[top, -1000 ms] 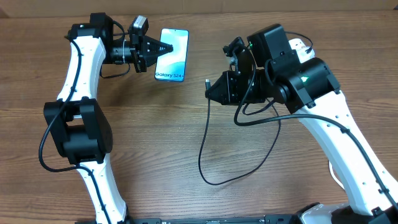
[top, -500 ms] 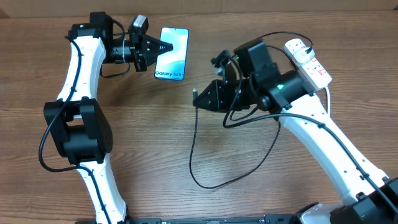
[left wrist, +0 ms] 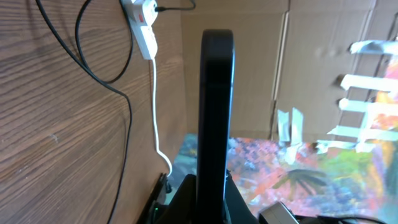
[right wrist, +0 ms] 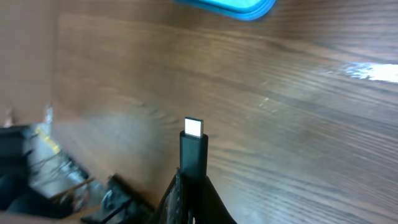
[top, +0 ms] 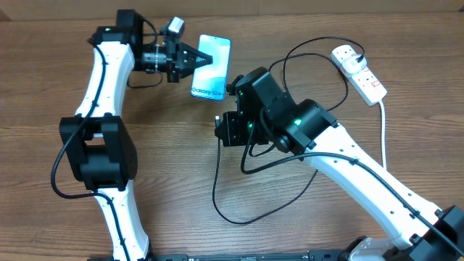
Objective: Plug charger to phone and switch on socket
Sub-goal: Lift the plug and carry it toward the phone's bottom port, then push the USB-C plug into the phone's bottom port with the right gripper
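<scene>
My left gripper (top: 196,56) is shut on the phone (top: 214,67) and holds it off the table; its blue-white screen faces up in the overhead view. In the left wrist view the phone (left wrist: 215,99) shows edge-on as a dark slab between the fingers (left wrist: 211,190). My right gripper (top: 220,122) is shut on the charger's connector tip (right wrist: 193,144), silver end out, just below the phone's lower end (right wrist: 231,6). The black charger cable (top: 214,190) loops over the table and back to the white socket (top: 360,70) at the far right.
The socket's thick white lead (top: 383,130) runs down the right side of the table. The socket (left wrist: 144,26) and the black cable (left wrist: 107,82) also show in the left wrist view. Cardboard walls stand beyond the table's far edge.
My left gripper has carried the phone slightly right. My right arm has swung left with the connector, closer to the phone's lower end, dragging the cable loop along.
</scene>
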{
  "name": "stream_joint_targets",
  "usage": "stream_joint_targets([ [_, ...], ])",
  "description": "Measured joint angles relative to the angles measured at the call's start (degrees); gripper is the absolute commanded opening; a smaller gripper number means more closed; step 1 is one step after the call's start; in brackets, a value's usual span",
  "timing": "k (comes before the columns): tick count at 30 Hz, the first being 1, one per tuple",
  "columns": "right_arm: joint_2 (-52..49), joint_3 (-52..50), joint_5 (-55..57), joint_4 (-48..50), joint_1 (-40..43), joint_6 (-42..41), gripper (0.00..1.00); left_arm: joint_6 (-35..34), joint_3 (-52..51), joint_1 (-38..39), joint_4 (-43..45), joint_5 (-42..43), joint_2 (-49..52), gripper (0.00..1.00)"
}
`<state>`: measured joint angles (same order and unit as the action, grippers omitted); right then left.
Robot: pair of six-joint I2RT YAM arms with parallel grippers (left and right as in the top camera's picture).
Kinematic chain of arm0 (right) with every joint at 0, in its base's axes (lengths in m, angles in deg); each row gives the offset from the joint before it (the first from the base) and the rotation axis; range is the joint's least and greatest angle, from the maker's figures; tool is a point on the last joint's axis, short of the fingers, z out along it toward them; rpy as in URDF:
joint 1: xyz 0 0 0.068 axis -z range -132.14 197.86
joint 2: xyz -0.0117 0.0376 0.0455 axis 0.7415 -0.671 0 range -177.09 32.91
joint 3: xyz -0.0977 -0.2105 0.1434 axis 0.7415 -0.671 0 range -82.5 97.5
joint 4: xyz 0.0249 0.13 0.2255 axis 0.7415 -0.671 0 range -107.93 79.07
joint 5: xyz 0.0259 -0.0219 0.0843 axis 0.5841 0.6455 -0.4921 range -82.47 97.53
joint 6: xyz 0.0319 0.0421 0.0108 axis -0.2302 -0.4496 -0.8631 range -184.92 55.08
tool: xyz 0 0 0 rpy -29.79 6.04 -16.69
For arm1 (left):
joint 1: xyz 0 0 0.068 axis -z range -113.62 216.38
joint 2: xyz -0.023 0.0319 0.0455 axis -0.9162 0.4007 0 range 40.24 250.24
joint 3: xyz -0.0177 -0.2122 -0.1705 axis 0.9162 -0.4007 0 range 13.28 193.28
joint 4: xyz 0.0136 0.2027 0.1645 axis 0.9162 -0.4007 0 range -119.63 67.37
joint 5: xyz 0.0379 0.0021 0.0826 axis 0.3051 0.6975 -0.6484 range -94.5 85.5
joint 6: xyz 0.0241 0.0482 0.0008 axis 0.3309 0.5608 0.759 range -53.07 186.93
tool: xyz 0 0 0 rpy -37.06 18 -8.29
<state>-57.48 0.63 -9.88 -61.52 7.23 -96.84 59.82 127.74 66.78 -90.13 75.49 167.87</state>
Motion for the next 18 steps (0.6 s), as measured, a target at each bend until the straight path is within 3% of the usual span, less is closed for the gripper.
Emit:
stream_joint_targets([
  [18, 0.0, 0.0, 7.8, 3.3, -1.4, -5.1, 0.04, -3.0, 0.0, 1.3, 3.1, -0.8, 0.0, 0.04],
])
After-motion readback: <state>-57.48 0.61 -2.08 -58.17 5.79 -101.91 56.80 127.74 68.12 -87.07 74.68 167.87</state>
